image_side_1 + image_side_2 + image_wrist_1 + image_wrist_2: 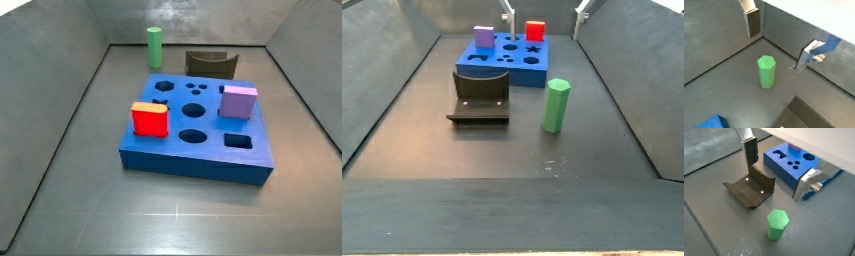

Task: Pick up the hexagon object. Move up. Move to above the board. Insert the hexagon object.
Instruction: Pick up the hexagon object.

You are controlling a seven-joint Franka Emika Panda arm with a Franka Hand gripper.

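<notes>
- Rod [766,71] first: the green hexagon one stands upright on the dark floor, alone, well apart from the blue board [791,164] and near the dark curved piece [751,189].
- Looks like plain rigid plastic to me, probably light and a bit slick, so nothing that squashes. It's tall and thin, so my guess is it tips if nudged sideways.
- I'd take it on two opposite flat faces, in the upper half, so the bottom stays free for the hole.
- My pincer [777,41] hangs above it, spread wide, holding nothing. Both silver plates show in both wrist views, rod below the gap.
- Wrist views show the hexagon top face clearly, and how the rod stands below my fingers [749,152].
- Side views barely show my pincer, just fingertips at one frame edge [545,8]. They do show the whole board top, with a red block [150,119] and purple cube [238,101] standing in it and other holes open.
</notes>
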